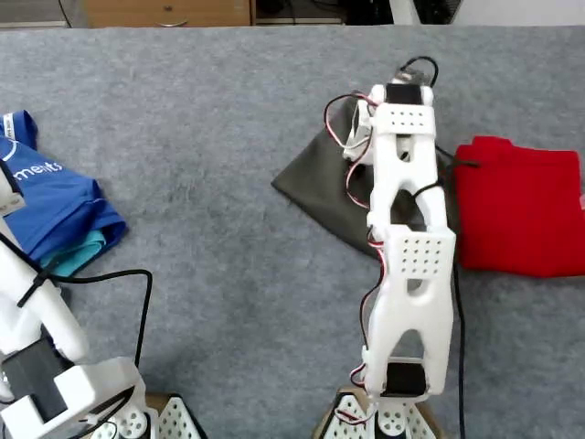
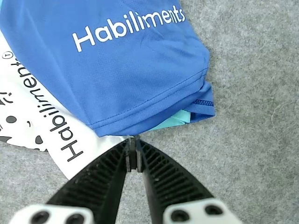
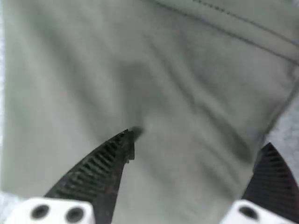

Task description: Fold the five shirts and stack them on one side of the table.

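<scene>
A folded blue shirt (image 2: 126,65) with white print lies on top of a white printed shirt (image 2: 51,130), and a teal shirt (image 2: 180,119) peeks out between them. This pile (image 1: 55,206) sits at the table's left edge. My left gripper (image 2: 133,156) is shut, its tips well above the white shirt's edge with no cloth visibly between them. Over a crumpled dark grey shirt (image 1: 320,187) (image 3: 177,84) my right gripper (image 3: 198,149) hangs open, one finger (image 3: 124,142) close to the fabric. A folded red shirt (image 1: 516,206) lies at the right.
The right arm (image 1: 411,238) stretches from the front edge up over the grey shirt. The left arm's base (image 1: 55,380) and its black cable (image 1: 137,293) are at the front left. Grey cloth table (image 1: 210,119) lies bare between the piles.
</scene>
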Robot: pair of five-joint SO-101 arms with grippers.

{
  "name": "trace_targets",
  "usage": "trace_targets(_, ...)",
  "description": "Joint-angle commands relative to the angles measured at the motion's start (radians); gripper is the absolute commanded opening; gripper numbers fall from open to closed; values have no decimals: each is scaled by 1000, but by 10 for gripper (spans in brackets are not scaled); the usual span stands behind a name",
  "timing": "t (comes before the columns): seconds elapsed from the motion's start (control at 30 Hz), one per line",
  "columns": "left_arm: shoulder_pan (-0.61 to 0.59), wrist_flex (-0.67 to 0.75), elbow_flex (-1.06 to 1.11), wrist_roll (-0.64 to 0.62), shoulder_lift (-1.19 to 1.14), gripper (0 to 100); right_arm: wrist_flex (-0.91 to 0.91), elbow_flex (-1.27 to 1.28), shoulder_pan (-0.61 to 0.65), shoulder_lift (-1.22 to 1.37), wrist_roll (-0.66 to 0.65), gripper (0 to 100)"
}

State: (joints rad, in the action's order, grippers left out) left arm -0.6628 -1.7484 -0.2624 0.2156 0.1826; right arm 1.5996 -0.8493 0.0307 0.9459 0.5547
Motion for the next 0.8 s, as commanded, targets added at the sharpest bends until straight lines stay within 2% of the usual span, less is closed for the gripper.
trace_targets(0.0, -12, -11, -5, 8, 42, 19, -21, -41, 10, 47, 48, 386)
trace_targets(0.3, -12, -11, -5, 8, 42, 19, 68, -248, 36, 214, 57, 379)
trace_targets(0.37, -12, -11, -5, 8, 42, 19, 92, -295, 38, 245, 57, 334)
trace_targets(0.53, -12, -11, -5, 8, 42, 19, 146, -410, 36, 308, 57, 131)
trace_targets(0.67, -14, -11, -5, 8, 42, 19, 167, -440, 35, 321, 52, 111)
trace_targets(0.77, -14, -11, -5, 8, 42, 19, 178, -443, 19, 321, -11, 108)
